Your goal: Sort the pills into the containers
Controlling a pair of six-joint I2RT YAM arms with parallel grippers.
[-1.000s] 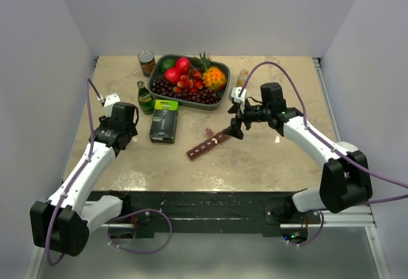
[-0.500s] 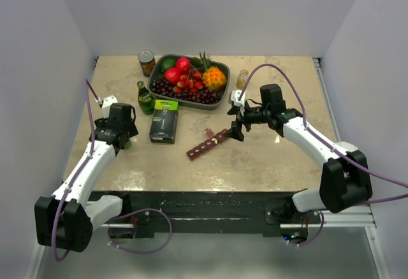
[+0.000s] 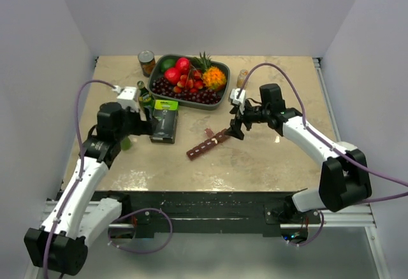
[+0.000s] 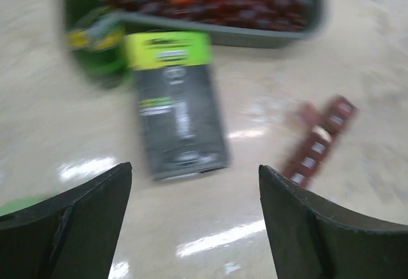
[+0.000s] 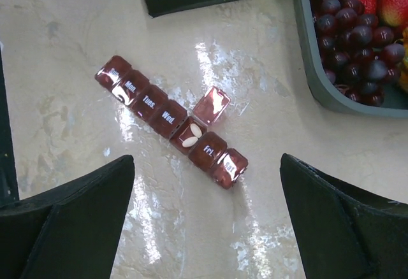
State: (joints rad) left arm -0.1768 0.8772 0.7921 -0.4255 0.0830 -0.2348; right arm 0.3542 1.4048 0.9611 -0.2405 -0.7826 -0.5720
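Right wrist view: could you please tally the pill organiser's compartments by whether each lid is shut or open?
Pill organiser compartments, by lid:
Shut: 6
Open: 1, holding 2 white pills
Total: 7

My left wrist view is smeared — I can't read the box label or the pill strip lids, and the fruit tray near the far edge runs off-frame.
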